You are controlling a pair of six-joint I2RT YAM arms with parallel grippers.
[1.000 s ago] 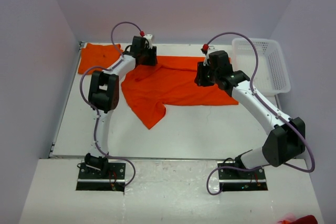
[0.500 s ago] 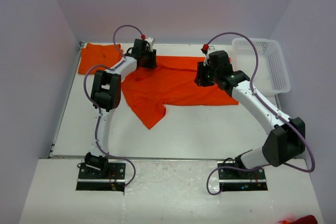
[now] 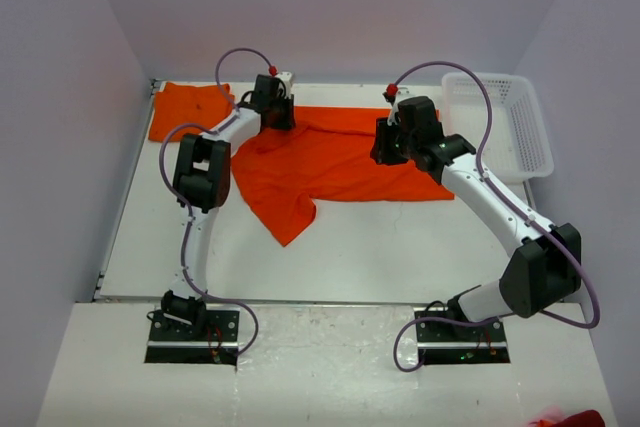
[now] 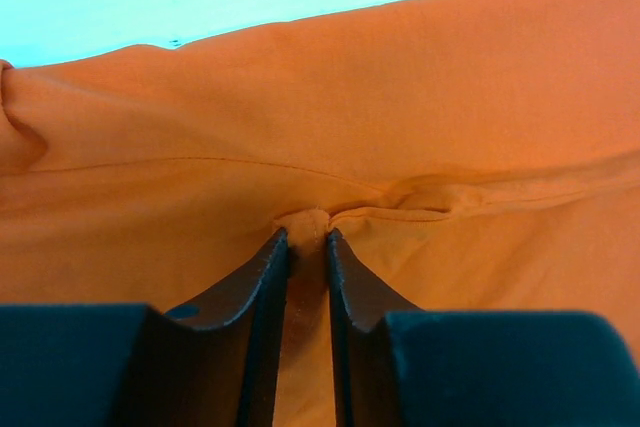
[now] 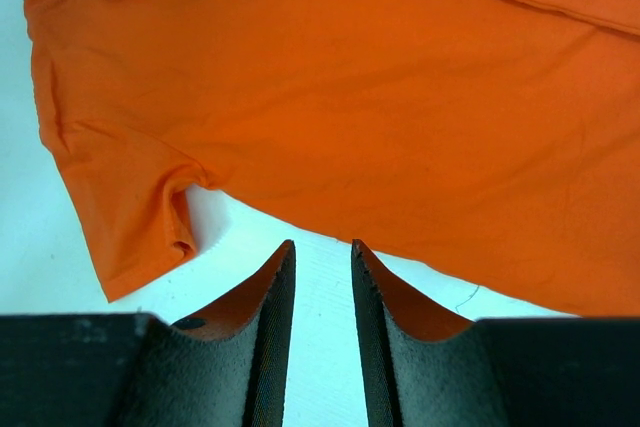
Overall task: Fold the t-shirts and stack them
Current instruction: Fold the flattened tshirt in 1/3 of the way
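Left wrist shows us our left end effector (image 4: 306, 239) pinching a ridge of the t-shirt (image 4: 400, 97), whose length runs sideways from it toward our slightly parted, empty right end effector (image 5: 322, 247).

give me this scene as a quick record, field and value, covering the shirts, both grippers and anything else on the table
spread t-shirt: orange, lying open mid-table
second t-shirt: orange, far left corner of the table
left gripper: pinching a ridge of cloth at the spread t-shirt's far edge
right gripper: jaws slightly apart, nothing between them, above the spread t-shirt
basket: white lattice, far right corner
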